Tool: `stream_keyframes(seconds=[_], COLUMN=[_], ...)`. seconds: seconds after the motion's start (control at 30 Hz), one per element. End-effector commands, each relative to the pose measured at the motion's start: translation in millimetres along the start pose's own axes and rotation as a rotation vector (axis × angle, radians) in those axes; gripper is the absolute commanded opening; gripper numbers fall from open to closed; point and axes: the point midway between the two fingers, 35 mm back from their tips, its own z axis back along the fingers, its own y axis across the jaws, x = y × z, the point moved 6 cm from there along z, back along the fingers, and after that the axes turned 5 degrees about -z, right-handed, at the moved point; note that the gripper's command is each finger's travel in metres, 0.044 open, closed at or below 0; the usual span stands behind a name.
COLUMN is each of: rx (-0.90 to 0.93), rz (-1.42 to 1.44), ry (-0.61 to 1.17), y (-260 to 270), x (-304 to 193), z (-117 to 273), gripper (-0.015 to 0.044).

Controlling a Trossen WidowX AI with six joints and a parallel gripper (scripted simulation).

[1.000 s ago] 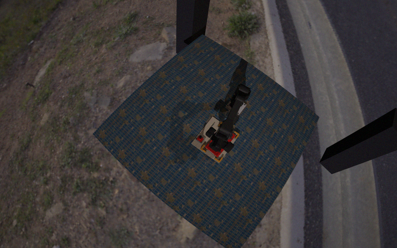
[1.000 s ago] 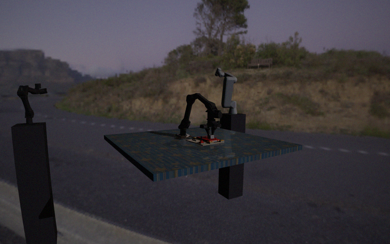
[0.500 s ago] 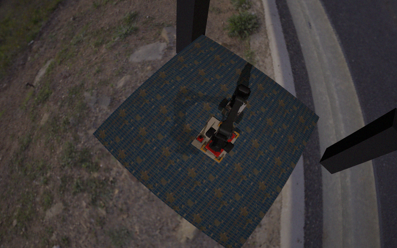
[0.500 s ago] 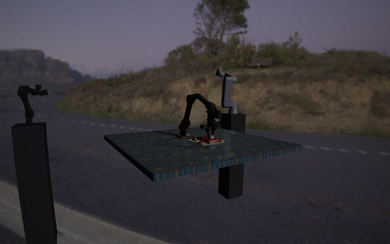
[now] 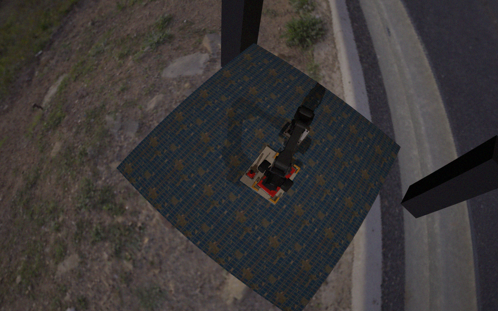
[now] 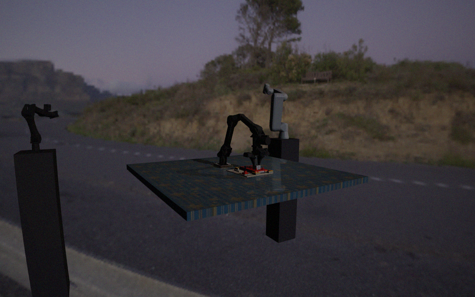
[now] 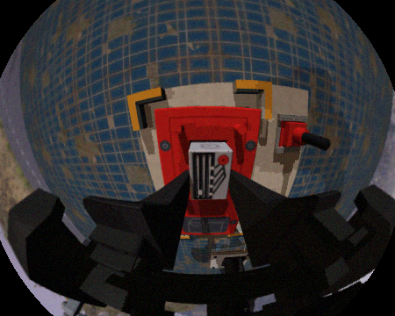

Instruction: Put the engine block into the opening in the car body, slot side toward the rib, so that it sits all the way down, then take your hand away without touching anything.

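In the top view, the black arm (image 5: 291, 146) (image 6: 244, 120) reaches from the far part of the patterned table (image 5: 204, 154) (image 6: 165, 177) (image 7: 92, 66) toward the near left; its gripper (image 5: 277, 182) (image 6: 257, 165) (image 7: 210, 175) is over the red car body (image 5: 269, 190) (image 6: 252, 169) (image 7: 173, 116), hiding much of it; the body sits on a pale board (image 5: 267, 151) (image 6: 248, 177) (image 7: 202, 94) among orange corner brackets (image 5: 274, 200) (image 6: 269, 171) (image 7: 268, 98), and a small red block with a black handle (image 5: 250, 173) (image 6: 245, 172) (image 7: 293, 133) stands on the board's left part; in the exterior view, the gripper points straight down, with the light grey engine block (image 6: 257, 167) (image 7: 210, 172) at its fingertips, upright, low over the car body; to the right beyond the table, a grey arm (image 6: 276, 110) stands on a dark pedestal (image 6: 283, 147) (image 5: 459, 177), and a black arm (image 6: 32, 125) tops another pedestal (image 6: 40, 221) at the left; in the wrist view, the two fingers stand partly apart and grip the engine block from both sides, its striped face with a red disc toward the camera; the block is at the middle of the car body, but I cannot tell whether its lower end is in the opening or how deep.
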Motion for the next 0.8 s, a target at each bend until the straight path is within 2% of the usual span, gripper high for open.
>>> stream_keyframes(seconds=[0.0, 0.4, 0.77], rx=[-0.005, -0.005, 0.0], rz=[-0.004, -0.004, 0.0], ry=[0.001, 0.001, 0.0], y=[-0.3, -0.4, 0.0], x=[0.2, 0.1, 0.0], z=[-2.1, -4.6, -2.7], gripper=[0.0158, 0.0158, 0.044])
